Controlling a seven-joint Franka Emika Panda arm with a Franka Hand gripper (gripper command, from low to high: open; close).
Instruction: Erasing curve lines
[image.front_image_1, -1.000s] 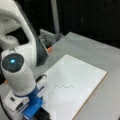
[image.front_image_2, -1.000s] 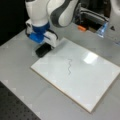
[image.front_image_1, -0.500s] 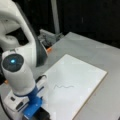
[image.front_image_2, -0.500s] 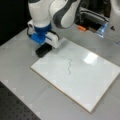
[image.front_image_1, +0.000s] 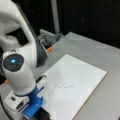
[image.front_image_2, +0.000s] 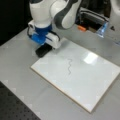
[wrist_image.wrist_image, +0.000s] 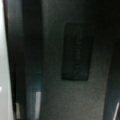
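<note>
We see the gripper (image.front_image_2: 44, 48) low over the counter (image.front_image_2: 17, 75), at the white board's (image.front_image_2: 82, 82) corner toward a front view's left, with a dark block (image.front_image_2: 43, 50) under it; whether its jaws grip the block we cannot tell. The curve lines (image.front_image_2: 69, 66) lie mid-board, unerased, long axis along the board's short side, well apart from the gripper. Beyond lie an orange item (image.front_image_2: 81, 27) and grey equipment (image.front_image_2: 93, 18). The wrist view shows the dark block between the gripper's fingers.
</note>
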